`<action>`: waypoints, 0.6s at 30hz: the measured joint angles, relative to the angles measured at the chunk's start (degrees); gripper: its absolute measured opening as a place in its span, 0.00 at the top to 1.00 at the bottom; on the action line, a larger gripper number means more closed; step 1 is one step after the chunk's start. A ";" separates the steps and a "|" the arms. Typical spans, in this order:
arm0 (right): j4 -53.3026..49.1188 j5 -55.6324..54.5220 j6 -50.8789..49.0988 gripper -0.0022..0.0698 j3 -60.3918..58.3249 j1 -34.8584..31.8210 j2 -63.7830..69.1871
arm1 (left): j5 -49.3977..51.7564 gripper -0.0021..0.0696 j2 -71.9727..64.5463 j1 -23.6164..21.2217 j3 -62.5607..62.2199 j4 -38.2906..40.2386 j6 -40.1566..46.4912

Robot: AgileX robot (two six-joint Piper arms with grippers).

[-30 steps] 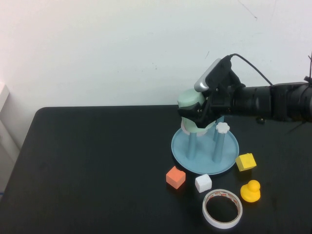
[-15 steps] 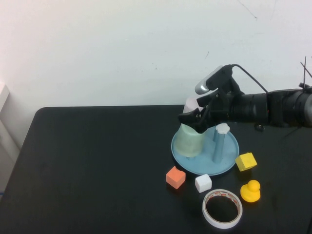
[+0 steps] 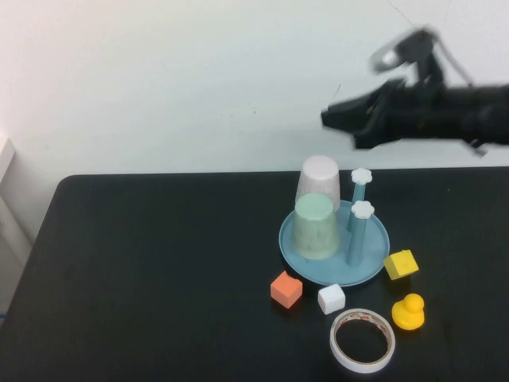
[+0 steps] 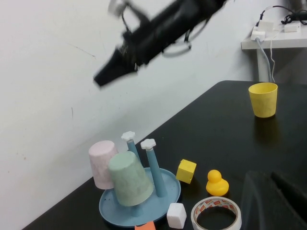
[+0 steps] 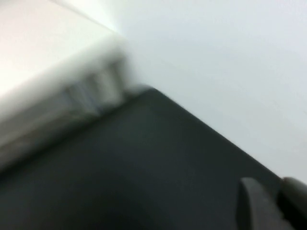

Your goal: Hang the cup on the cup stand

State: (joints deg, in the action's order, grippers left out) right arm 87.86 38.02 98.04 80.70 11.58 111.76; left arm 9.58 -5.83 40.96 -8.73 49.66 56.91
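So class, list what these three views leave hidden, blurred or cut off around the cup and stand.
- Post under the green cup: high view, the cup covers it.
- Right pincer: high view, motion blur above the stand; no object in it.
- Left pincer: left wrist view, a dark shape cut off by the edge.
- Right wrist view: blurred, only table and wall.

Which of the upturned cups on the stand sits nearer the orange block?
The mint-green cup, at the front of the cup stand; the pink cup stands behind it.
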 joint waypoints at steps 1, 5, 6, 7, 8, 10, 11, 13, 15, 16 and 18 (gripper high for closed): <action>-1.13 3.47 -0.74 0.84 0.00 -0.81 -1.90 | 0.00 0.97 0.00 0.00 0.00 0.00 0.00; -4.19 20.51 -2.69 0.95 0.00 -4.89 -8.96 | 0.08 0.97 0.00 0.00 0.00 0.00 0.00; -4.53 24.09 -2.99 0.95 0.00 -5.62 -10.46 | 0.08 0.97 0.00 0.00 0.00 0.00 0.00; -4.80 26.48 -3.46 0.96 -0.28 -6.44 -12.37 | 0.08 0.97 0.00 0.00 0.00 0.00 0.00; -5.01 27.90 -3.76 0.96 -0.95 -7.12 -14.50 | 0.08 0.97 0.00 0.00 0.00 0.00 0.00; -5.39 28.95 -4.14 0.96 -3.14 -8.03 -19.28 | 0.08 0.97 0.00 0.00 0.00 0.00 0.00; -5.68 29.27 -4.14 0.96 -4.80 -8.33 -21.96 | 0.08 0.97 0.00 0.00 0.00 0.00 0.00; -6.75 29.14 -4.14 0.96 -8.82 -8.76 -27.41 | 0.08 0.97 0.00 0.00 0.00 0.00 0.00; -8.74 26.97 -4.02 0.96 -12.73 -8.80 -33.45 | 0.08 0.97 0.00 0.00 0.00 0.00 -0.10; -10.06 24.91 -4.02 0.96 -14.90 -8.80 -36.90 | 0.08 0.97 0.00 0.00 0.00 0.00 -0.10; -12.44 19.21 -4.38 0.96 -18.83 -8.80 -43.15 | 0.08 0.97 0.00 0.00 0.00 0.00 -0.10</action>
State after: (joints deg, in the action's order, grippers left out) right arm 75.41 57.23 93.66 61.86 2.78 68.61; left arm 9.65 -5.83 40.96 -8.73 49.66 56.80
